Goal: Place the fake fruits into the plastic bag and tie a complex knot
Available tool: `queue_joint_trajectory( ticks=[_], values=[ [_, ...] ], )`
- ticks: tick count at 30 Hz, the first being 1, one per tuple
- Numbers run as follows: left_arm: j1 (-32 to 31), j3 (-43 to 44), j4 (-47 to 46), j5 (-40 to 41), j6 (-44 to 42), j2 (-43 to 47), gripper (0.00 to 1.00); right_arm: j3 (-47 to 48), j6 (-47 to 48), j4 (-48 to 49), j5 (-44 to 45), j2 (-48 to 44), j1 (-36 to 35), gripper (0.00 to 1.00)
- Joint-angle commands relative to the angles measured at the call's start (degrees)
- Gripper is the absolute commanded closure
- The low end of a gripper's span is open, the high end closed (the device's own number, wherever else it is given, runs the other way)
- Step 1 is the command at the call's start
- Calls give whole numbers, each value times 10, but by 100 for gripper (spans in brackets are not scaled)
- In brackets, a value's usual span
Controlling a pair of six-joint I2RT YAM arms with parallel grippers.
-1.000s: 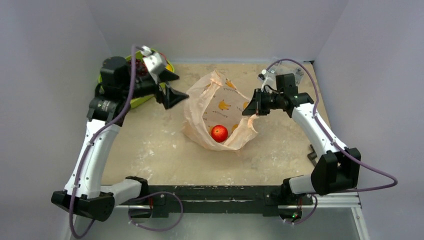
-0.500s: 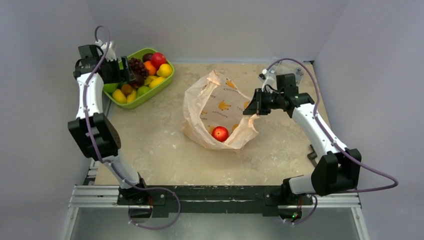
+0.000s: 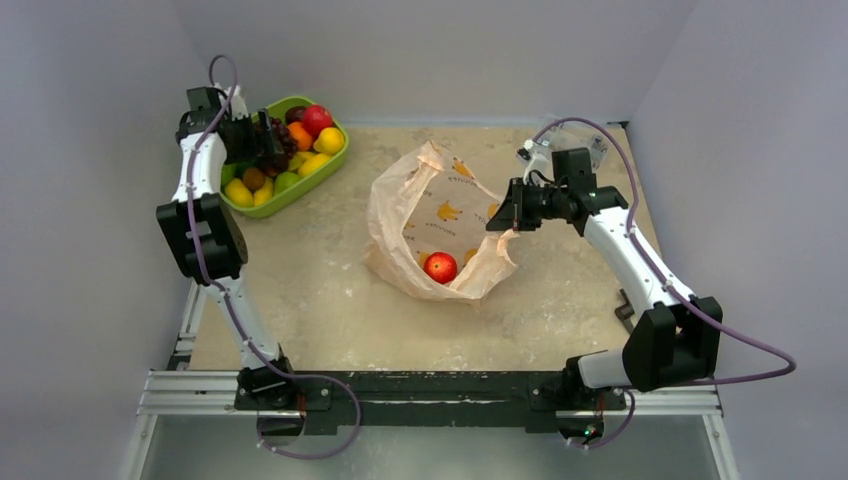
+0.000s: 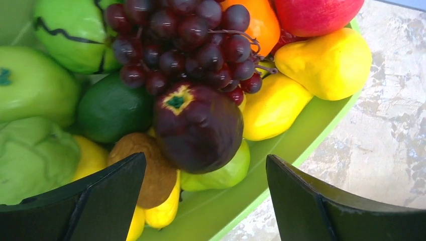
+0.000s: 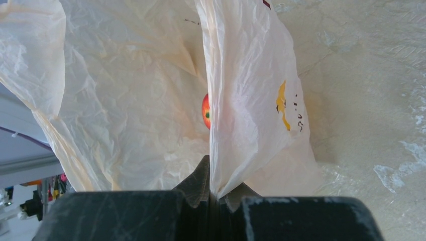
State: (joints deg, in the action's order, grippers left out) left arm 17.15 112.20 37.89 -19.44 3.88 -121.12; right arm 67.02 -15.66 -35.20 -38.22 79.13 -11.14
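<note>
The peach plastic bag (image 3: 440, 215) lies open mid-table with a red fruit (image 3: 439, 266) inside; the fruit also shows in the right wrist view (image 5: 205, 111). My right gripper (image 3: 503, 218) is shut on the bag's right edge (image 5: 241, 100) and holds it up. The other fake fruits (image 3: 290, 150) fill the lime-green tray (image 3: 300, 190) at the far left. My left gripper (image 3: 268, 140) is open over the tray. In the left wrist view a dark purple fruit (image 4: 198, 125) and the grape bunch (image 4: 186, 40) lie just beyond my open fingers (image 4: 100, 191). No knot shows.
Grey walls close in the table on three sides. The tray's rim (image 4: 301, 145) runs between my left fingers, with bare table (image 4: 387, 115) to its right. A small clear packet (image 3: 596, 146) lies at the far right behind the right arm.
My left arm has swung from beside the bag back to the tray and moved a little right over the fruits. The right gripper and the bag have not moved.
</note>
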Motion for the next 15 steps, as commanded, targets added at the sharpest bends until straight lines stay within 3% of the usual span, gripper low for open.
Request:
queue_joint_trajectory(
  ticks=[1, 11, 13, 15],
  values=[
    [-22, 35, -25, 6, 11, -18, 10, 12, 10, 2, -3, -1, 2, 100],
    [-41, 68, -18, 91, 6, -76, 11, 14, -2, 10, -15, 1, 2, 100],
    [-41, 67, -24, 86, -1, -74, 15, 13, -1, 11, -14, 2, 2, 100],
    [-42, 67, -27, 78, -5, -68, 27, 12, -1, 12, -13, 3, 2, 100]
  ],
)
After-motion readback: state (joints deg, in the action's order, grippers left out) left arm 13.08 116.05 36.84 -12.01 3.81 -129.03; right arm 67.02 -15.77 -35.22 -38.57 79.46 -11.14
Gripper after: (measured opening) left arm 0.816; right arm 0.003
